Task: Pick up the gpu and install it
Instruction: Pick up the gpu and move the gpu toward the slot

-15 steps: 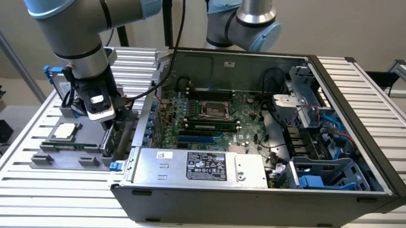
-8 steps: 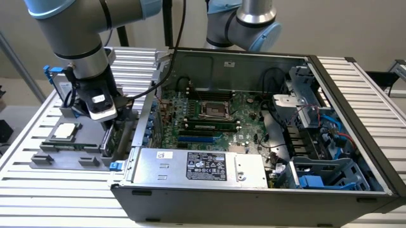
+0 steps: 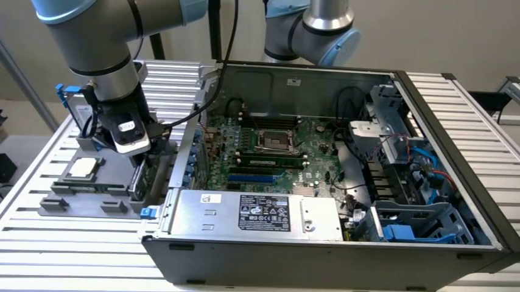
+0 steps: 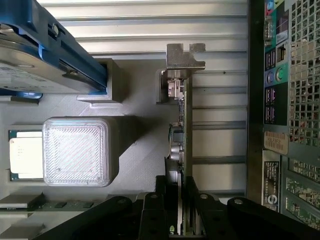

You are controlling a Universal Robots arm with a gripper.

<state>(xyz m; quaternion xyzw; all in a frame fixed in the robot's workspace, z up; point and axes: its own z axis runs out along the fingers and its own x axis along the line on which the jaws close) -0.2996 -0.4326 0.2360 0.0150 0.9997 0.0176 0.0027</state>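
Green-backed gpu [image 4: 186, 115] stands on edge in the grey tray [image 4: 135, 165] slot, exterior view's left, beside the case [image 3: 325, 255], top edge reachable. The hand [image 4: 176, 202] is narrowed onto its 2 faces and looks clamped.

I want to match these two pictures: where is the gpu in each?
Exterior view: the gpu stands on edge in the grey holder, under the gripper, at the exterior view's left of the computer case.
Wrist view: the gpu is an edge-on strip ending in its silver bracket.
Shared landmark: the square processor chip on the grey holder.
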